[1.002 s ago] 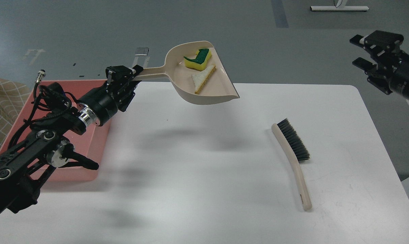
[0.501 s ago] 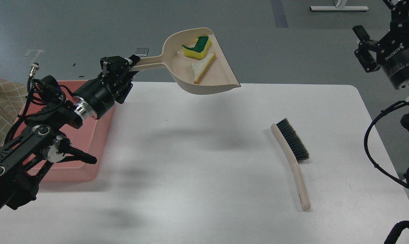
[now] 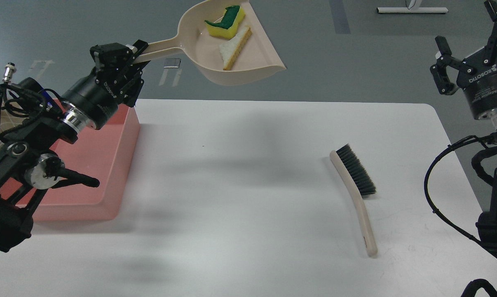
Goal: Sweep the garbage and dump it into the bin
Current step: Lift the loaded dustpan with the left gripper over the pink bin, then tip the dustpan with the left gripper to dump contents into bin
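Observation:
My left gripper [image 3: 123,60] is shut on the handle of the beige dustpan [image 3: 248,62] and holds it high above the table's far edge. In the pan lie the garbage scraps: a yellow sponge piece with green backing [image 3: 225,23] and a pale wedge strip [image 3: 235,46]. The pink bin [image 3: 104,165] sits at the table's left edge, partly hidden by my left arm, below and left of the pan. My right gripper [image 3: 467,37] is open and empty, raised off the table's right side.
A beige brush with black bristles [image 3: 357,194] lies on the white table [image 3: 240,206] at the right. A tan checked cloth shows at the far left edge.
My left gripper has lifted the dustpan higher and a little leftward, with both scraps still in it. My right arm has swung upright and risen a little. The brush has not moved.

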You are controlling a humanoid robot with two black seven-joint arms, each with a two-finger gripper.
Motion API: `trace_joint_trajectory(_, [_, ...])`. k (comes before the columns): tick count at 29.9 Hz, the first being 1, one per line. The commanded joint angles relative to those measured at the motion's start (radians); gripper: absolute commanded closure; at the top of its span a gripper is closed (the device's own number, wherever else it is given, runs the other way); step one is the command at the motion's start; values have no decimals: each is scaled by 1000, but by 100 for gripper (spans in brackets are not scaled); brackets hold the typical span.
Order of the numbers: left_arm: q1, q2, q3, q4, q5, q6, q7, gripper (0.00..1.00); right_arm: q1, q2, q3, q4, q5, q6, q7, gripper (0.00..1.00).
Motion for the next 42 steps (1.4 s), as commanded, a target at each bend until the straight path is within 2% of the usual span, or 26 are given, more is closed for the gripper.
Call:
trace_joint_trajectory(1, [43, 9, -51, -12, -12, -18, 0, 100, -21, -3, 4, 1, 1, 1, 1, 12])
trace_joint_trajectory(7, [150, 24, -203, -11, -64, -98, 8, 100, -28, -4, 4, 1, 1, 4, -1, 11])
trace_joint_trajectory(12, [245, 78, -266, -11, -68, -127, 5, 100, -32, -4, 3, 1, 1, 7, 1, 10])
trace_joint_trajectory(20, [472, 121, -487, 2, -63, -201, 5, 100, -64, -9, 4, 1, 1, 7, 1, 9])
trace_joint_trajectory(27, [638, 123, -686, 102, -58, -302, 0, 100, -79, -20, 10, 2, 1, 7, 1, 9])
trace_joint_trajectory(36, [713, 170, -745, 222, -35, -315, -8, 100, -82, -18, 9, 1, 1, 7, 1, 8])
trace_joint_trajectory(42, [742, 210, -757, 232, -32, -315, -6, 100, -88, -20, 10, 1, 1, 7, 1, 8])
